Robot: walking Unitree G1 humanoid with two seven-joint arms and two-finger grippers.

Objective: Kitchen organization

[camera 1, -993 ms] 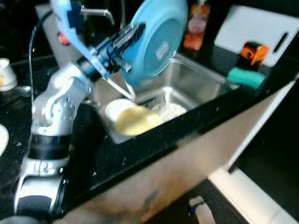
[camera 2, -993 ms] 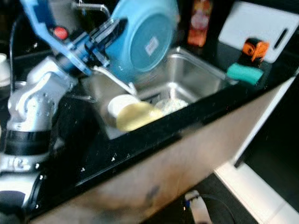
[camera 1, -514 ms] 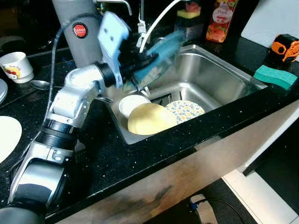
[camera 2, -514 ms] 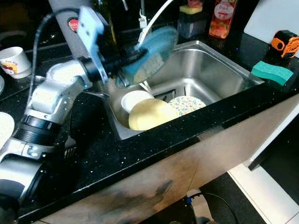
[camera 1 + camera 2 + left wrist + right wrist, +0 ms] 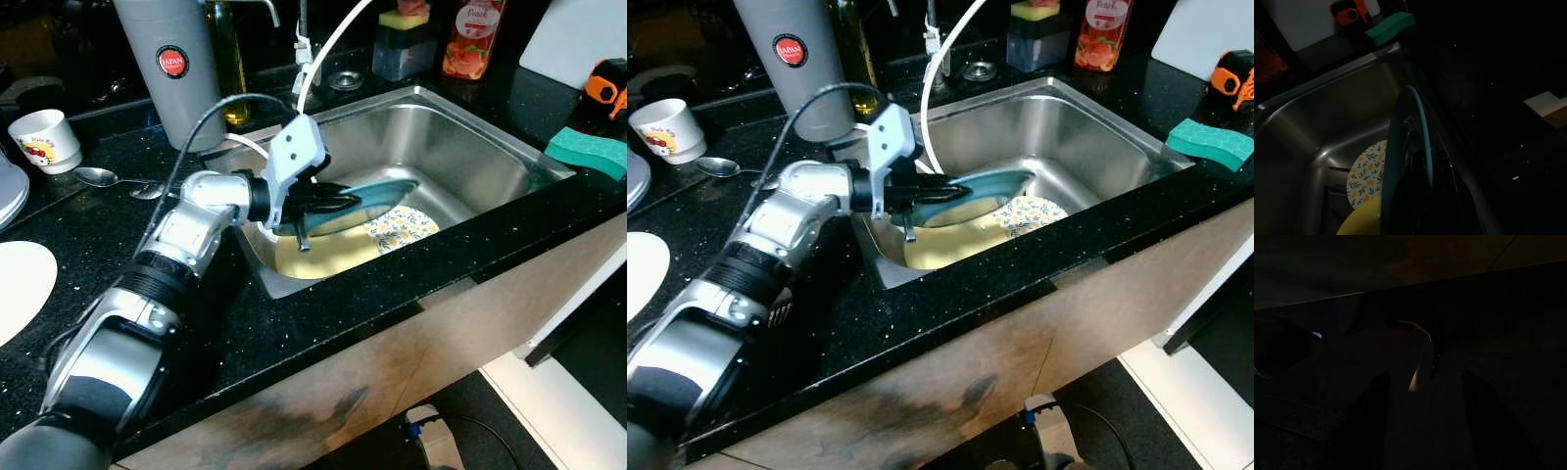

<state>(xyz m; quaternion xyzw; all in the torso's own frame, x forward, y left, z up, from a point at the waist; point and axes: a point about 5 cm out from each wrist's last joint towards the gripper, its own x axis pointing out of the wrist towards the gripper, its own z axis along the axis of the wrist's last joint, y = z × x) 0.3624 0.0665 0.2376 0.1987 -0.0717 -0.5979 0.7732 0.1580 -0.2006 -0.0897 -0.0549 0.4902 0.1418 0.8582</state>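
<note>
Head cameras above the worktop, wrist cameras close in.

Both eye views look forward and down from above the black worktop's (image 5: pixel 323 323) front edge, sharing the steel sink (image 5: pixel 460 147), offset slightly sideways from each other. The left wrist view looks down into that sink from above its rim, close along the left tool (image 5: pixel 1420 196), facing the sink's far corner. The right wrist view is near-black, its tool's (image 5: pixel 1420 426) fingers (image 5: pixel 1374 416) apart.

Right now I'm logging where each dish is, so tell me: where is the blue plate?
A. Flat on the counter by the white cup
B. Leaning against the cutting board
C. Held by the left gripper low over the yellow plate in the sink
C: the left gripper clamps the blue plate over the yellow plate inside the sink.
</note>
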